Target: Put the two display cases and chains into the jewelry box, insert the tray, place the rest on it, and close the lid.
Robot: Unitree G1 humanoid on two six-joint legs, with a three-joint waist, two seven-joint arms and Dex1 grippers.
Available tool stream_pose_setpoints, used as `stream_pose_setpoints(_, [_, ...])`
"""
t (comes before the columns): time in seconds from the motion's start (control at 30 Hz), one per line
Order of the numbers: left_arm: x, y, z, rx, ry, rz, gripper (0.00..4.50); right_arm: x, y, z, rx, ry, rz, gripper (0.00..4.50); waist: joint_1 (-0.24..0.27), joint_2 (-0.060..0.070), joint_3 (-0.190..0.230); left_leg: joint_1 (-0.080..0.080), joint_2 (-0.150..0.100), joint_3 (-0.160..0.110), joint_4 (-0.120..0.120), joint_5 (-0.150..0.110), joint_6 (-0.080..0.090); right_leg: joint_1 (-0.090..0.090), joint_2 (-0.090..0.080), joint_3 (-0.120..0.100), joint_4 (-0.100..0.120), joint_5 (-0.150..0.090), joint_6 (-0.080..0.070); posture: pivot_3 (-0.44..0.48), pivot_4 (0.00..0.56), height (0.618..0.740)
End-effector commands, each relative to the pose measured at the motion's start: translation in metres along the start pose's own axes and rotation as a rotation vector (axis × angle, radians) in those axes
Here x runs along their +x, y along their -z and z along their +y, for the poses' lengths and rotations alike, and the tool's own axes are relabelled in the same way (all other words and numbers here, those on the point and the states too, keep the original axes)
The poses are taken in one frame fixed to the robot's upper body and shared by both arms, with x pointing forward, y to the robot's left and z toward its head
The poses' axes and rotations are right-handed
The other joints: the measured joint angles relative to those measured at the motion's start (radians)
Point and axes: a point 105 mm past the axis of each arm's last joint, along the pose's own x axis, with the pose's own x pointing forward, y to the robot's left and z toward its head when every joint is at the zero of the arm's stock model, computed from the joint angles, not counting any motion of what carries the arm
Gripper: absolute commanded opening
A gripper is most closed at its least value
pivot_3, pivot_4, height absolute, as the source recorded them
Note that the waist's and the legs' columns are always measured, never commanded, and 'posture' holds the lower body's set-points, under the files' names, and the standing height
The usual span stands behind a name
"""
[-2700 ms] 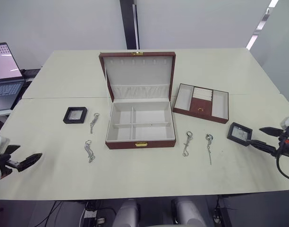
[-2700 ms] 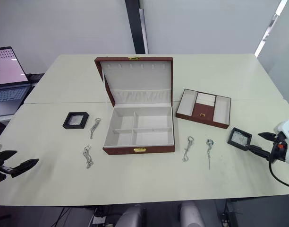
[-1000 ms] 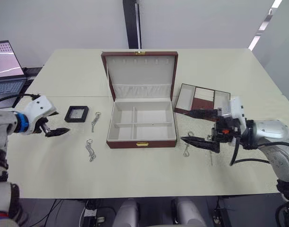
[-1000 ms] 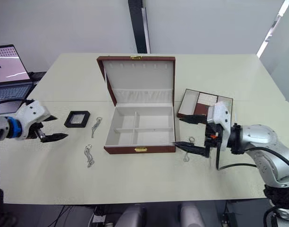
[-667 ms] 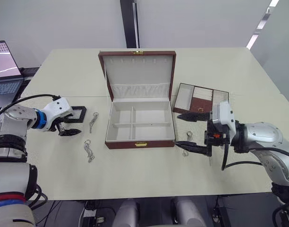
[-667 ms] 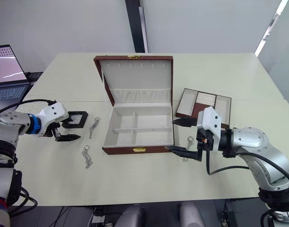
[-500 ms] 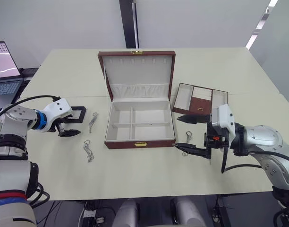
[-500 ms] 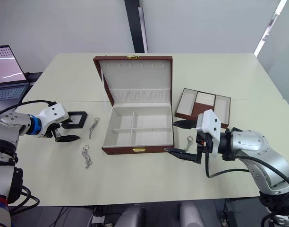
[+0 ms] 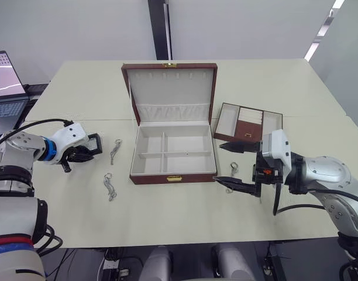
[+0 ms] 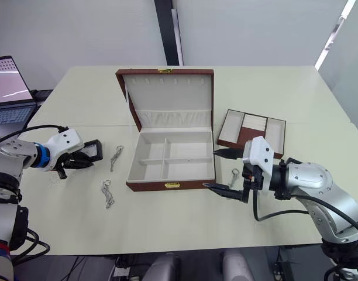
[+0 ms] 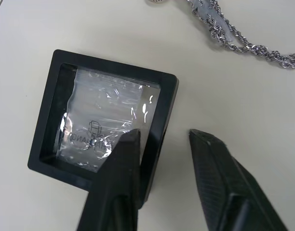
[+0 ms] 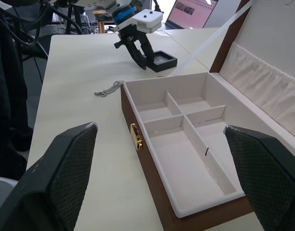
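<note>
A pale cream table serves as the landmark for the room (a thin seam crosses its top from side to side). Behind the table stands a plain white wall, split by a dark vertical post that rises just past the table's far edge. Off the table's far left corner an open laptop sits on a lower surface, its screen lit. Beyond the far right corner a bright strip of light runs diagonally. Below the table's near edge, cables lie on a dark floor
</note>
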Motion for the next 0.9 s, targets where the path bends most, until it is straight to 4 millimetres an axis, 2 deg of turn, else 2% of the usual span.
stream_pose_setpoints(0.03, [-0.004,0.003,0.003,-0.013,-0.012,0.011,0.29,-0.002,-0.009,0.001,-0.039,0.006,-0.026,4.5,0.0,0.0,0.0,0.0,0.0,0.0,0.0,0.0,0.0,0.0,0.0,0.0,0.0,0.0,0.0,0.0,0.15,0.74])
stream_pose_setpoints(0.1, [-0.004,0.003,0.003,-0.014,-0.013,0.01,0.04,-0.002,-0.009,0.0,-0.039,0.006,-0.027,4.5,0.0,0.0,0.0,0.0,0.0,0.0,0.0,0.0,0.0,0.0,0.0,0.0,0.0,0.0,0.0,0.0,0.15,0.74])
stream_pose_setpoints(0.47, [-0.013,0.007,0.006,0.034,-0.03,0.034,0.04,-0.003,-0.007,-0.002,-0.035,0.006,-0.025,4.5,-0.001,0.0,0.0,0.0,0.0,0.0,0.0,0.0,0.0,0.0,0.0,0.0,0.0,0.0,0.0,0.0,0.15,0.74])
stream_pose_setpoints(0.6, [-0.024,-0.014,0.011,0.072,-0.014,-0.025,0.04,-0.007,-0.009,-0.005,-0.038,0.018,-0.026,4.5,-0.005,0.0,0.0,0.0,0.0,0.0,0.0,0.0,0.0,0.0,0.0,0.0,0.0,0.0,0.0,0.0,0.15,0.74])
stream_pose_setpoints(0.73, [-0.042,-0.034,0.01,0.113,0.027,-0.066,0.04,-0.017,-0.013,-0.012,-0.036,0.062,-0.032,4.5,-0.007,0.0,0.0,-0.002,0.0,-0.001,0.001,0.0,0.0,0.0,0.0,-0.001,0.0,0.0,0.0,0.0,0.15,0.74])
stream_pose_setpoints(0.9, [-0.063,-0.067,-0.006,0.148,0.101,-0.1,0.04,-0.034,-0.006,-0.02,-0.007,0.146,-0.009,4.5,-0.008,0.0,0.0,-0.002,0.0,-0.001,0.001,0.0,0.0,0.0,0.0,0.0,0.0,0.0,0.0,0.0,0.15,0.74])
